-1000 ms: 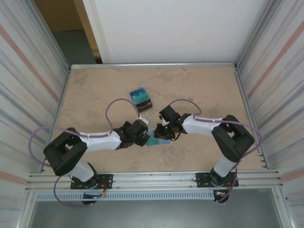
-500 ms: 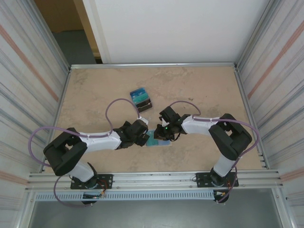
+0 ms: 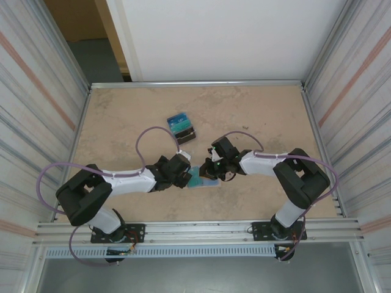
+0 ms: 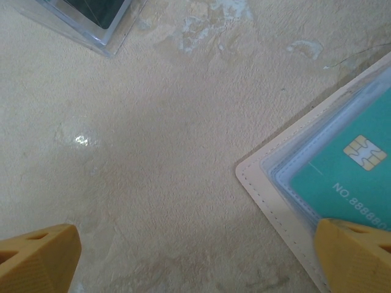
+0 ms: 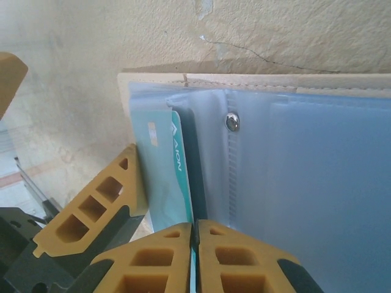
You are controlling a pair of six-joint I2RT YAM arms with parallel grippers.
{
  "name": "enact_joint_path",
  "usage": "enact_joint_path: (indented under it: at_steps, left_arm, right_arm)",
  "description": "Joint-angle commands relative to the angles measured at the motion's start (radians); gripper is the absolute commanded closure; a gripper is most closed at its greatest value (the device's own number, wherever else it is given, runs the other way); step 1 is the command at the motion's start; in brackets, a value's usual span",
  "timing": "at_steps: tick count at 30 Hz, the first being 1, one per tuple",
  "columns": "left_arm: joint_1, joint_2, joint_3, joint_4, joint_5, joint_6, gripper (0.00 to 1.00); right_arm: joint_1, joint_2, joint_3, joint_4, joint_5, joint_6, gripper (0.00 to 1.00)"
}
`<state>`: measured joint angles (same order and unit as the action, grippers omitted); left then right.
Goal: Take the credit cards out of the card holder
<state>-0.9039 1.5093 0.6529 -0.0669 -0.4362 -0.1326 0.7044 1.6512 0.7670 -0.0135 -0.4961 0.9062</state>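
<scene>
Teal card (image 5: 159, 177) now pinched in right claw (image 5: 194, 244), which just shut and shifted right; pull-out from holder (image 5: 293, 183) likely starting; left claw (image 4: 195, 256) wide open, empty

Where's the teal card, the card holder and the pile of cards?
teal card (image 4: 343, 174), left wrist view, on its printed face.
card holder (image 5: 305, 183), right wrist view, on its glossy blue inside.
card pile (image 3: 181, 127), top view, on the top card.

Card holder (image 3: 201, 180) lay open on table (image 3: 263, 116), near the front edge; left gripper (image 3: 185, 173) at its left, right gripper (image 3: 212, 171) at its right; one credit card (image 4: 345, 177) in its pocket; card pile (image 3: 181, 127) behind it, apart.
</scene>
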Motion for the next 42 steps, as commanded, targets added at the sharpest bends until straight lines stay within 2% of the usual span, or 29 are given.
enact_joint_path:
  at_steps: [1,10,17,19,42]
  left_arm:
    - [-0.012,0.018,0.022,-0.043,-0.013,-0.009,0.01]
    - [-0.016,0.021,0.026,-0.042,-0.013,-0.007,0.01]
    - [-0.017,0.019,0.027,-0.047,-0.019,-0.012,0.01]
    - [-0.017,0.019,0.027,-0.048,-0.02,-0.009,0.01]
    - [-0.017,0.026,0.033,-0.06,-0.048,0.015,0.01]
  right_arm:
    - [-0.006,-0.027,-0.012,0.044,-0.031,0.017,0.91]
    - [-0.012,0.009,-0.026,0.104,-0.05,0.034,0.88]
    - [-0.025,0.01,-0.041,0.121,-0.057,0.037,0.98]
    - [-0.03,0.005,-0.04,0.108,-0.048,0.032,1.0]
    - [-0.114,-0.04,-0.045,-0.048,0.017,-0.059,1.0]
